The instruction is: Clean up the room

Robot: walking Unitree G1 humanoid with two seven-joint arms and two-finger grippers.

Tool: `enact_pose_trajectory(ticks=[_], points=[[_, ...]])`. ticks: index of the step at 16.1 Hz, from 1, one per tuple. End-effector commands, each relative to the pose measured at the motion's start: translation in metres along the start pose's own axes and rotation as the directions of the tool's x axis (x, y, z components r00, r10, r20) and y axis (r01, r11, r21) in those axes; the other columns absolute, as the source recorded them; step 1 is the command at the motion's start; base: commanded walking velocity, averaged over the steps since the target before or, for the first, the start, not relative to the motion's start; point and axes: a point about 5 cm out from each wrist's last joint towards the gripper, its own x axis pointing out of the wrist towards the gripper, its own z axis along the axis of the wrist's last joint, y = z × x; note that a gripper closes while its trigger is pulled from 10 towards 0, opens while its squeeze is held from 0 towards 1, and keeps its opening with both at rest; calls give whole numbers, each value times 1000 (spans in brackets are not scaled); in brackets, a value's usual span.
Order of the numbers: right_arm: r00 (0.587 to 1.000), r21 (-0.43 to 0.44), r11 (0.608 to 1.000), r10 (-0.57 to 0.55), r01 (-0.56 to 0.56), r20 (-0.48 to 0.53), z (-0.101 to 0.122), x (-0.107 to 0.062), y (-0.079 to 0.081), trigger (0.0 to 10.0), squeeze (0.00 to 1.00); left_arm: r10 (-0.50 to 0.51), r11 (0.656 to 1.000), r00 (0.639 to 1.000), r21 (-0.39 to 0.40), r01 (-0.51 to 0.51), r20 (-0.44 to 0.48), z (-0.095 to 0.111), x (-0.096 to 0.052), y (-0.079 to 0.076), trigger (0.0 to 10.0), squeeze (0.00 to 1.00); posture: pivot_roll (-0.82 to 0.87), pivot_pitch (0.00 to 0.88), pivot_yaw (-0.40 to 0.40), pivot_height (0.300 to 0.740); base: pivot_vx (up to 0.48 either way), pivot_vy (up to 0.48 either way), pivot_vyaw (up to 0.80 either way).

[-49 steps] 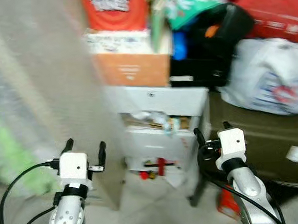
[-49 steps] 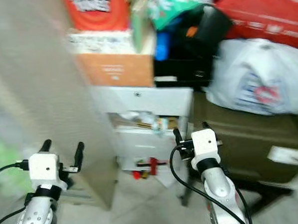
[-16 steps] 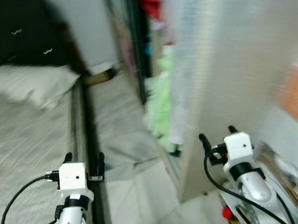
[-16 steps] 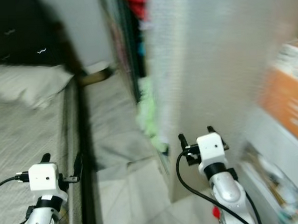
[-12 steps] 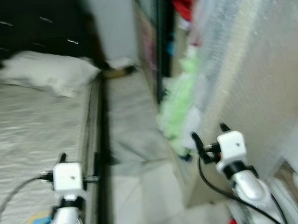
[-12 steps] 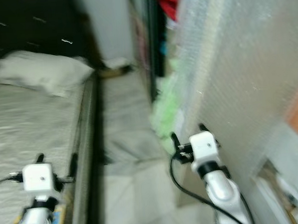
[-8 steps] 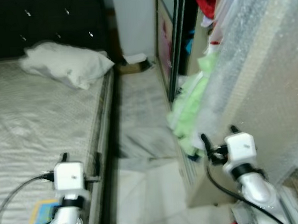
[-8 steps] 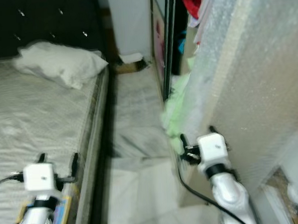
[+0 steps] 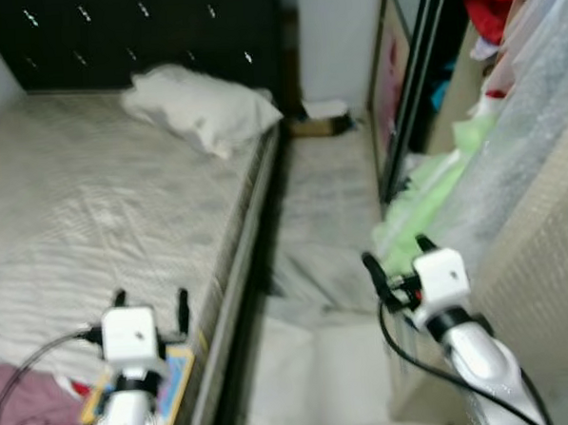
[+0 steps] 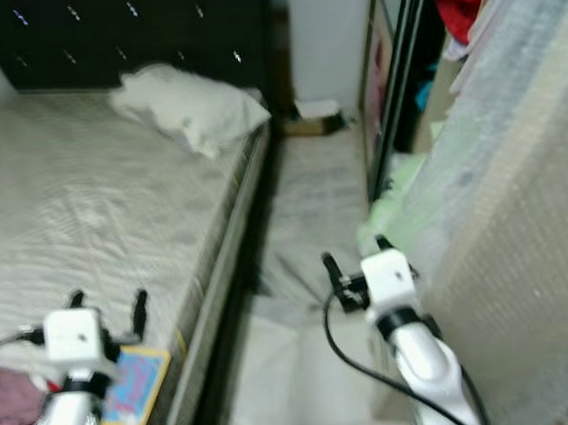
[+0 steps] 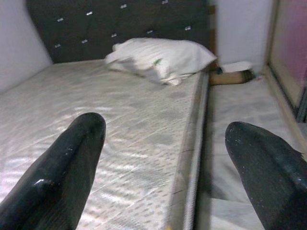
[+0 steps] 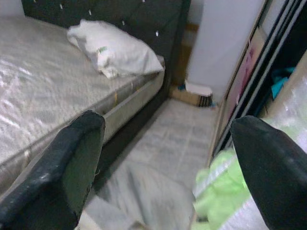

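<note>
Grey mattress (image 9: 83, 204) fills the left, tiled floor (image 9: 326, 196) beside. Pillow (image 9: 202, 107) lies crosswise at the headboard (image 9: 151, 34). Left gripper (image 9: 151, 303) and right gripper (image 9: 396, 254) both spread, empty.

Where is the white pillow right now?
The white pillow lies at the head of the bed, against the dark headboard, ahead on the robot's left.

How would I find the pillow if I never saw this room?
Look for the big bed with the grey mattress and the dark buttoned headboard. At the head end, near the edge by the floor aisle, lies the pillow. It is the one puffy white lump there, rumpled, on the flat mattress.
</note>
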Motion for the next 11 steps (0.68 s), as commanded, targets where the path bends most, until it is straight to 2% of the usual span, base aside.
enact_pose_trajectory(ticks=[1,5,9,11], points=[[1000,1,1000,19,-19,24,6,2,2,10000,0,9,1000,1000,10,-9,2,1,0,3,10000,0,-27,0,19,740,0,0,800],[996,24,997,70,-71,49,10,12,11,10000,0,10,1000,1000,8,-11,11,4,5,2,10000,0,-28,0,23,740,0,0,800],[990,46,993,100,-105,100,20,32,20,10000,0,14,1000,999,-3,-14,35,8,17,1,10000,0,-24,0,28,740,0,0,800],[986,42,992,116,-122,116,23,36,24,10000,0,20,1000,999,1,-20,45,10,20,2,10000,0,-20,0,27,740,0,0,800]])
